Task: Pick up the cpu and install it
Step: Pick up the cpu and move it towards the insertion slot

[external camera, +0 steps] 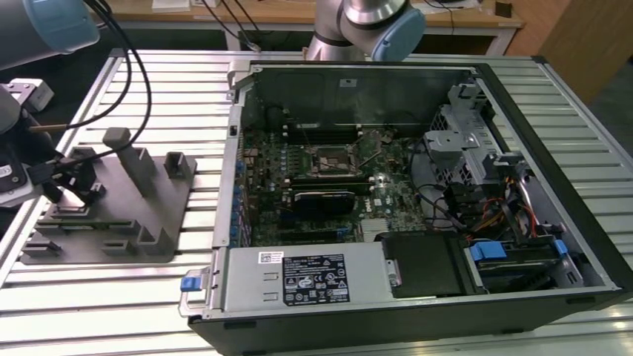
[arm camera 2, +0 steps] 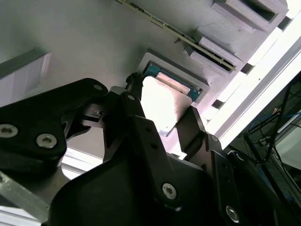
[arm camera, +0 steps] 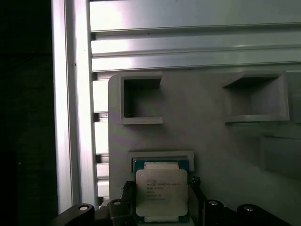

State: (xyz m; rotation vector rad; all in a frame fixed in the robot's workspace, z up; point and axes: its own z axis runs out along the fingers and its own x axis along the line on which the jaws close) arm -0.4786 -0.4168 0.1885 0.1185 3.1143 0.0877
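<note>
The cpu (arm camera: 161, 190), a flat square chip with a silvery top and a thin green rim, lies in a shallow recess of the grey plastic holder block (arm camera: 211, 141). In both wrist views my gripper (arm camera: 161, 202) straddles it, with one dark finger against each side edge of the chip (arm camera 2: 162, 106). The chip sits level in its recess. In the exterior view the gripper (external camera: 77, 185) hangs over the holder block (external camera: 114, 219) at that view's left. The dark socket frame (external camera: 331, 159) sits on the motherboard inside the open computer case (external camera: 416, 282).
Upright posts (external camera: 124, 152) and empty pockets (arm camera: 141, 101) stand on the holder block around the gripper. The ribbed aluminium table (external camera: 168, 96) carries the block and the case. Cables (external camera: 129, 59) hang from the arm. Drive bays and a power supply (external camera: 307, 278) crowd the case.
</note>
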